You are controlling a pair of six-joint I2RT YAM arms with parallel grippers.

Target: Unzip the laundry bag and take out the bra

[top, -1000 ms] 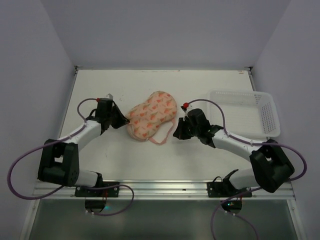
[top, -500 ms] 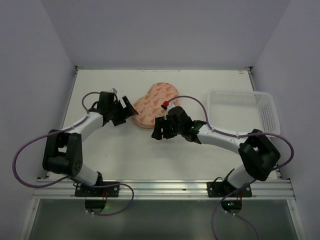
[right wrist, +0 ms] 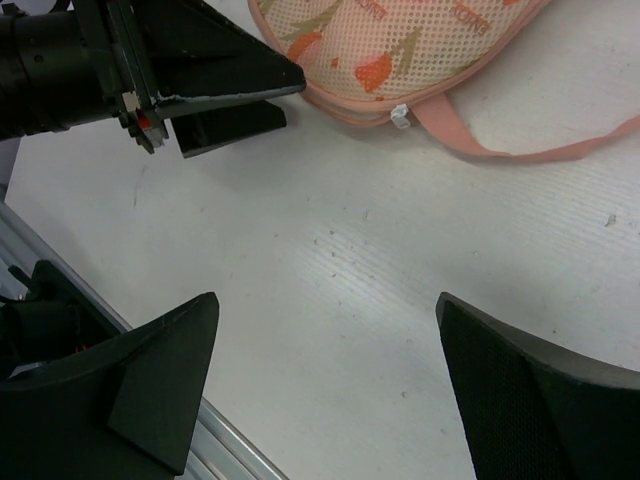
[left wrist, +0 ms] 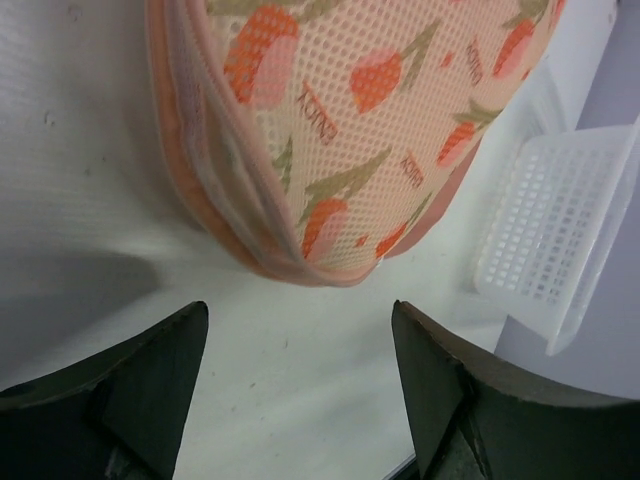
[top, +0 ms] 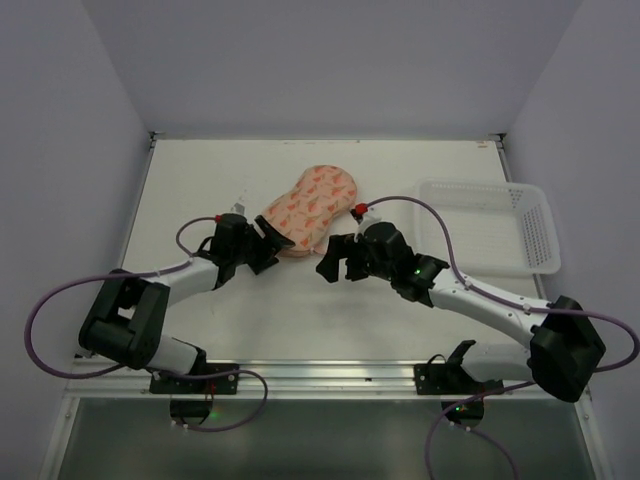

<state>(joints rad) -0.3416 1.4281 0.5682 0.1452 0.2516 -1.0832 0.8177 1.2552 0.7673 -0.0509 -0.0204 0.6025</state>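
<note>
Presently, left claw (left wrist: 300,335) stands wide apart and empty, its tips just beside the near end of the laundry bag (top: 312,208). The bag lies on the desk (top: 250,320), its far end cut off in both wrist views; the zip's state cannot be made out. Right claw (right wrist: 325,330) gapes wide, empty, over bare desk near the bag's loop (right wrist: 520,150). Both arms reach low, angled inward.

Top looks down; close wrists share the laundry bag (left wrist: 380,100), seemingly.
</note>
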